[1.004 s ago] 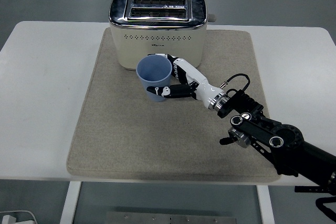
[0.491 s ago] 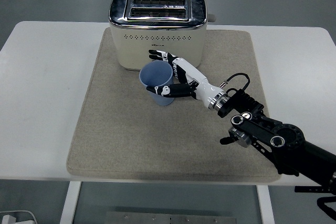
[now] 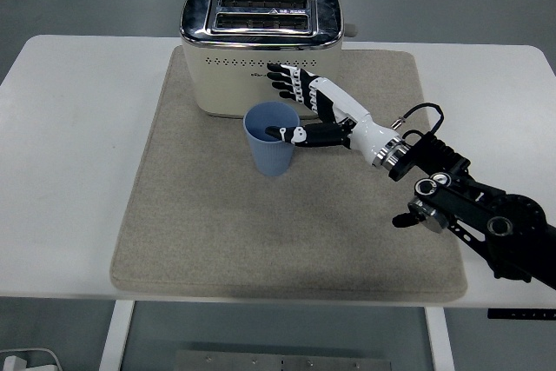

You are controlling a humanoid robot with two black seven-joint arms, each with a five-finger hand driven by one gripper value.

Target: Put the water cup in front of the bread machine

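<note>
The blue water cup (image 3: 272, 147) stands upright on the beige mat (image 3: 217, 232), just in front of the cream and chrome bread machine (image 3: 258, 45). My right hand (image 3: 298, 110) is at the cup's right side, with its fingers (image 3: 285, 82) spread wide above and behind the cup, against the machine's front. The thumb tip reaches in over the cup's opening. The hand holds nothing. The left arm is not in view.
The white table (image 3: 69, 145) extends around the mat. My right forearm (image 3: 460, 206) crosses the mat's right part, coming from the lower right. The machine's lever knob (image 3: 351, 29) sticks out on its right side.
The cup has gone down and a little to the right onto the mat. My right hand has moved up and a little to the right.
</note>
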